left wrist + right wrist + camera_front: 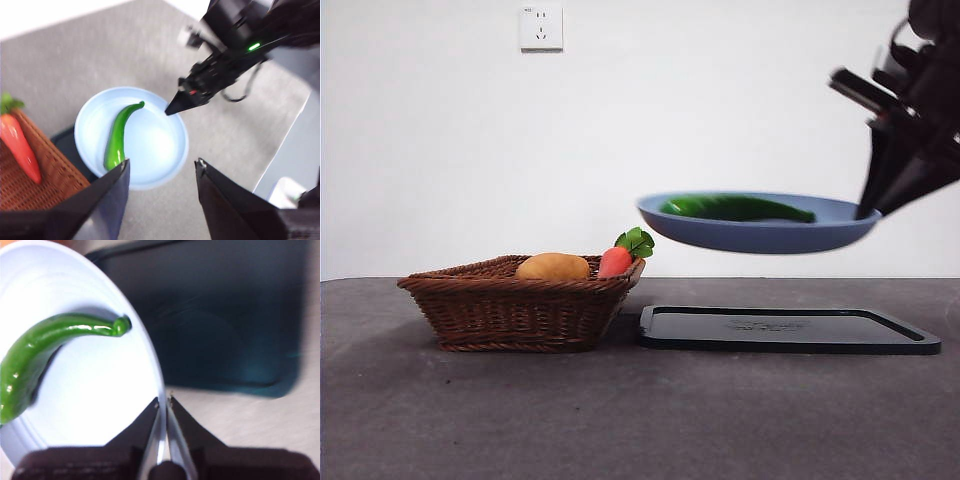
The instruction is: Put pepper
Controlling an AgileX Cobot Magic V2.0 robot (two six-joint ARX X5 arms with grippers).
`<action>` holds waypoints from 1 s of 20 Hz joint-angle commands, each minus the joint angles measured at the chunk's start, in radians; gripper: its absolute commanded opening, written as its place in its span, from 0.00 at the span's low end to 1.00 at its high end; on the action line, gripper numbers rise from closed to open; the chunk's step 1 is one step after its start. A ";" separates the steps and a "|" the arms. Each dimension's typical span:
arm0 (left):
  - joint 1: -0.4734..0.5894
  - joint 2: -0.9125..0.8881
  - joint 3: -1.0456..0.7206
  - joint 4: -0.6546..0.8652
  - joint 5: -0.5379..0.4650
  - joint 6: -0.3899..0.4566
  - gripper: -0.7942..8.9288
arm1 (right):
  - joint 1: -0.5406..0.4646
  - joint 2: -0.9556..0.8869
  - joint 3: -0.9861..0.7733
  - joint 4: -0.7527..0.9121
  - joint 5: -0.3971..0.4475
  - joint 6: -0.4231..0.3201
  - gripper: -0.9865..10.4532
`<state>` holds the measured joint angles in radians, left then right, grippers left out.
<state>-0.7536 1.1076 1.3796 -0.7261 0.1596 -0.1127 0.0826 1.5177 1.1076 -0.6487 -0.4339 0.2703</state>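
Currently the pepper [735, 208] lies in the blue plate [760, 236], and the plate is off the table, held level above the black tray [790, 330]. The right gripper [163, 401] carries it — jaws pinched narrow on the plate rim, as the right wrist view shows. In the front view this arm comes in dark from the upper right.

Progress, as judged: pepper loaded and lifted; delivery not done. The task names no target. The black tray seems the likely one, since the plate's near edge hangs just beside the basket's right rim but not over it. Basket already holds a potato [553, 266] and a carrot [616, 260].

The left gripper [160, 172] hovers above the plate, jaws spread wide, holding nothing.

Edges and room:
- Plate is gripped at one rim point only — a tilt would slide the glossy pepper toward the low side.
- Carrot leaves stand near the plate's left edge; little slack there.
- Open air above the basket; table in front of it is bare.
- Both arms crowd the plate, so the left should approach from the pepper's far side.
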 commanded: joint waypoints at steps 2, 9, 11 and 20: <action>-0.010 -0.050 0.017 -0.003 0.000 0.007 0.32 | -0.058 0.114 0.061 0.035 -0.002 0.021 0.09; -0.011 -0.077 0.017 -0.031 0.000 -0.016 0.32 | -0.088 0.356 0.189 0.081 -0.002 0.021 0.09; -0.011 -0.077 0.017 -0.031 0.000 -0.016 0.32 | -0.088 0.390 0.199 0.092 -0.002 0.021 0.09; -0.011 -0.077 0.017 -0.031 -0.002 -0.018 0.32 | -0.087 0.420 0.198 0.082 -0.003 -0.010 0.14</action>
<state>-0.7540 1.0245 1.3792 -0.7628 0.1593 -0.1242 -0.0059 1.9160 1.2827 -0.5697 -0.4332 0.2745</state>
